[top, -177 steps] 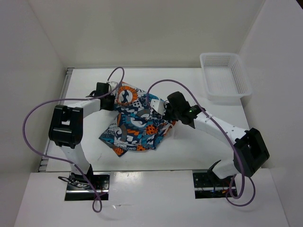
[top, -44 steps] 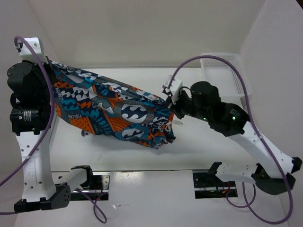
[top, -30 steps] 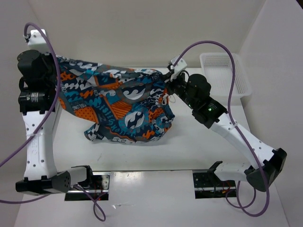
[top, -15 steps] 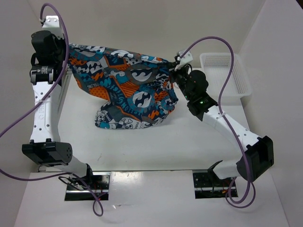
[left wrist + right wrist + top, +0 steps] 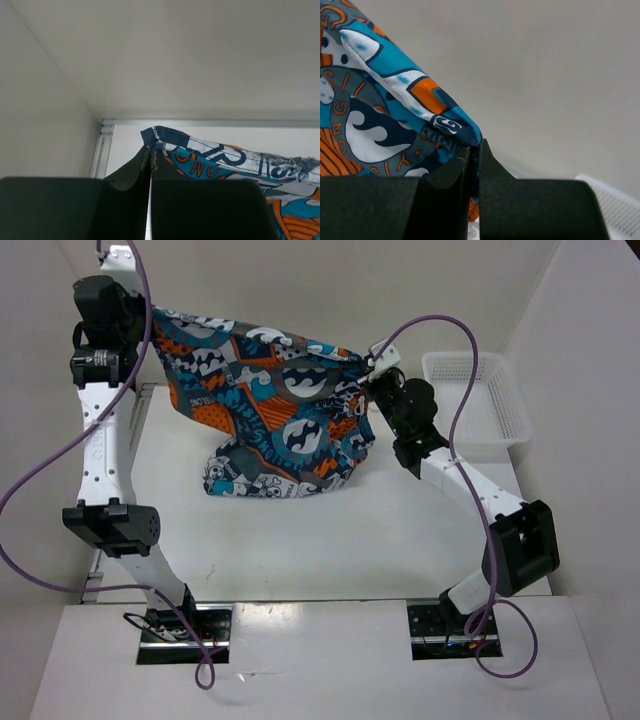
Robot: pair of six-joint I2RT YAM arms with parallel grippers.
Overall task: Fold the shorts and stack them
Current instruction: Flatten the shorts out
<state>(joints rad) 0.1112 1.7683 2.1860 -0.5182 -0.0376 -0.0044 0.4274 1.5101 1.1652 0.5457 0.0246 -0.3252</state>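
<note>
Above the table (image 5: 420, 530), toward 11 o'clock in the top view, the shorts (image 5: 270, 405) are being held aloft, stretched between the two arms. One corner is being pinched in the left gripper (image 5: 146, 312), clamped together on it at 10 o'clock. The other is being pinched likewise in the right gripper (image 5: 367, 372) at 1 o'clock. The lowest hem seems to be touching the surface. No fold is being shown yet, so laying flat, folding and stacking are judged as remaining. The white basket (image 5: 470, 400) is being left apart at 2 o'clock.
</note>
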